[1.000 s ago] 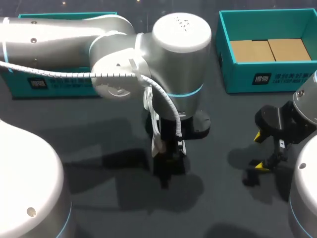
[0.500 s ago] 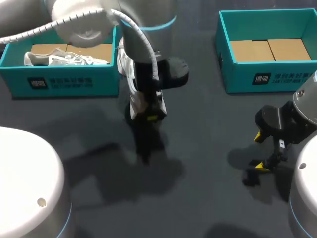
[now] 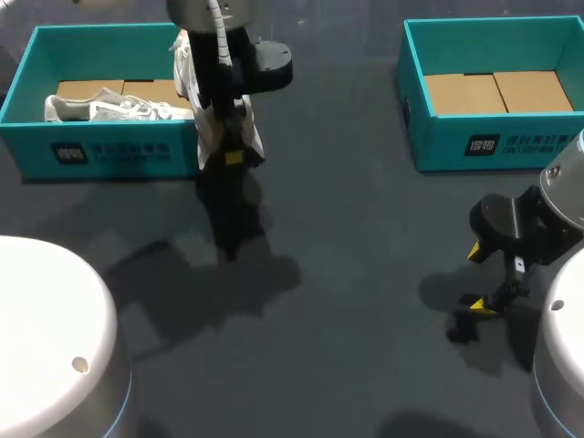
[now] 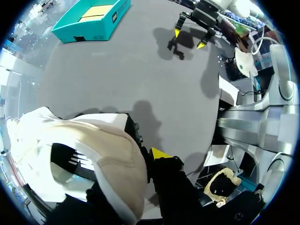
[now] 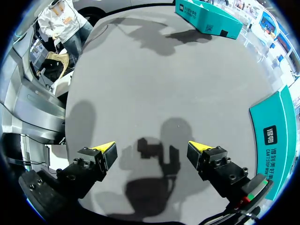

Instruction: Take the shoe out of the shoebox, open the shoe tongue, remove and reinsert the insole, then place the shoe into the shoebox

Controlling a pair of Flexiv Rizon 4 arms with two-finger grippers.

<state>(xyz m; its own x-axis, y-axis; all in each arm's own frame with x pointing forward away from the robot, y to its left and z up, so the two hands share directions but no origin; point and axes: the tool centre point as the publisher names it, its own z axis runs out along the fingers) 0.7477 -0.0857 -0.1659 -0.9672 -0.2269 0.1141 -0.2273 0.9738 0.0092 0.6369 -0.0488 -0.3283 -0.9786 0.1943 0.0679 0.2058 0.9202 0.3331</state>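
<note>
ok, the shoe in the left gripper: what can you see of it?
The shoe is white, with a fabric-looking upper and a beige inner surface showing at its opening. It hangs clear of the table in the left gripper: one yellow tip sits against its outside and the other is hidden, apparently inside. In the head view it hangs roughly upright at the right end of the left shoebox. Whether it touches the box, I cannot tell.

held shoe (image 4: 105,161) by left shoebox (image 3: 119,157); second shoe (image 3: 119,108) inside it
</note>
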